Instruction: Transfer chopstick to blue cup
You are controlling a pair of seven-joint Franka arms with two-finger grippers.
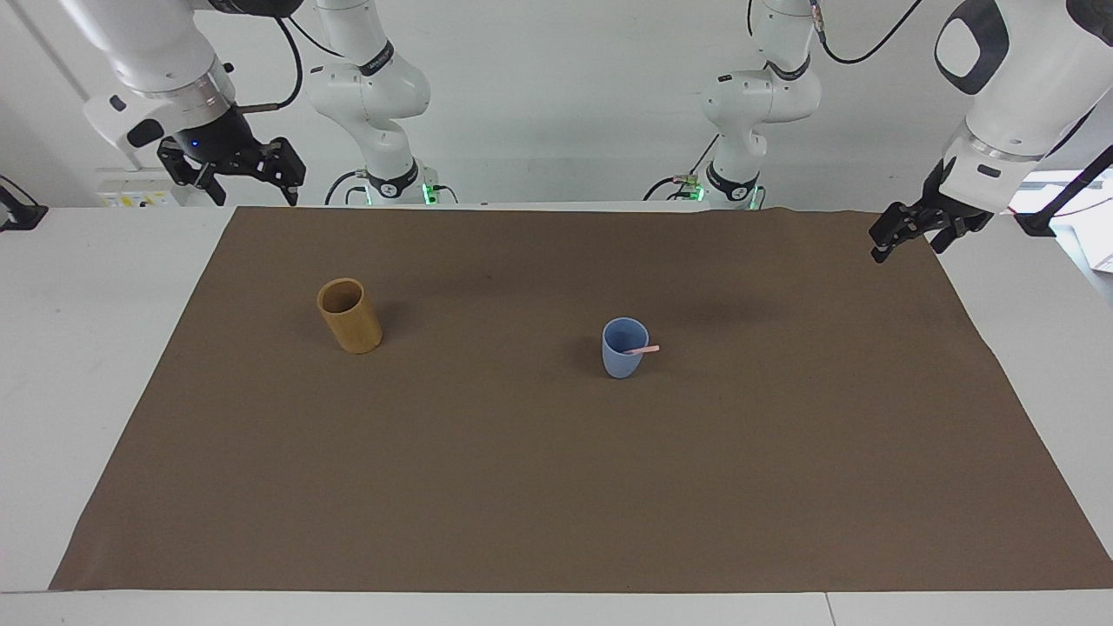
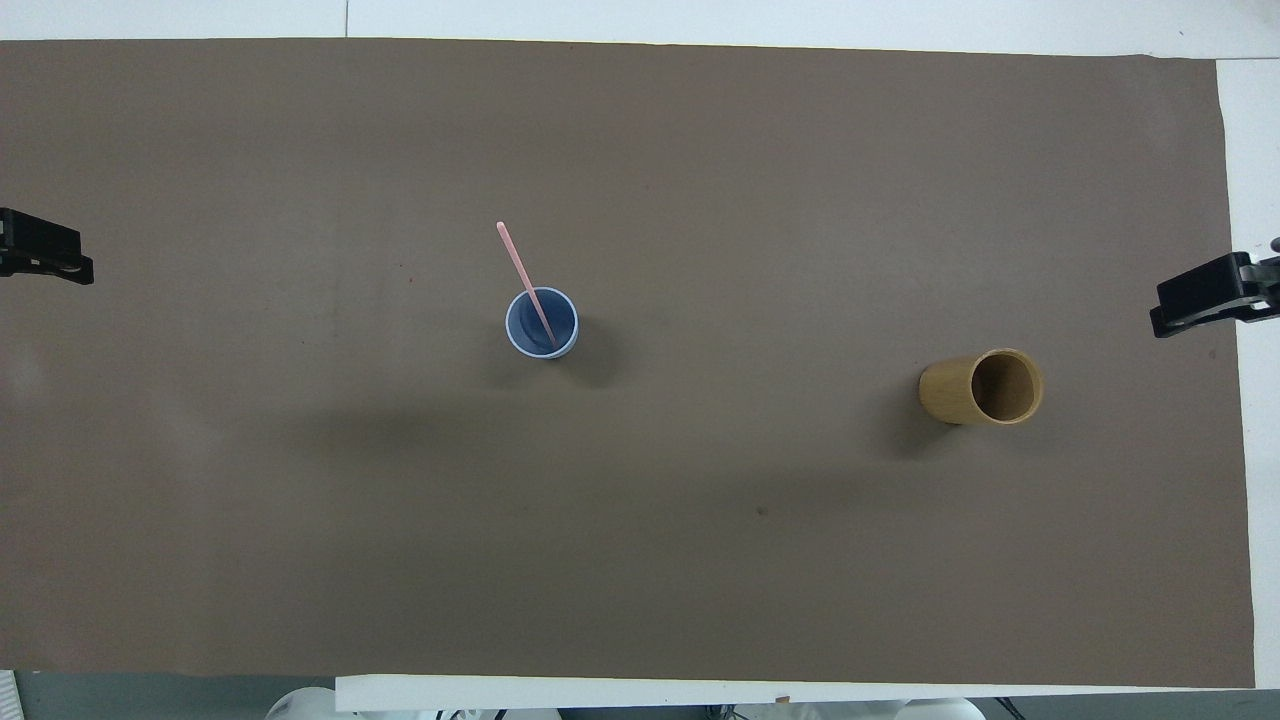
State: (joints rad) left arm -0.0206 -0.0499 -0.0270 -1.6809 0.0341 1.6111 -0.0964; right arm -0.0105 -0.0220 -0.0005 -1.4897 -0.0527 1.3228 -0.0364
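With both arms drawn back to the ends of the table, neither claw touches or holds anything. Right gripper (image 1: 249, 181): fingers spread apart, nothing between them, raised in the air above the side edge of the brown mat (image 1: 556, 487) at the right arm's end; its wrist tilts downward and the white forearm rises steeply from it toward the top of the facing view. From overhead only its dark tip (image 2: 1195, 307) shows, over the mat's edge at that end.

Left gripper (image 1: 904, 235): likewise released and empty, hanging high above the mat at the left arm's end — the wrist angled down and inward, the forearm sloping up and away from the table. Overhead, its tip (image 2: 45, 258) shows at the frame's margin.

Blue cup (image 1: 625, 347) stands upright near the middle of the mat, somewhat toward the left arm's end. Chopstick (image 2: 527, 284) rests inside it — lower end in the cup's bottom, shaft leaning on the rim, upper end projecting out, away from the robots.

Bamboo cup (image 1: 349, 315) stands upright toward the right arm's end, well apart from the blue cup.
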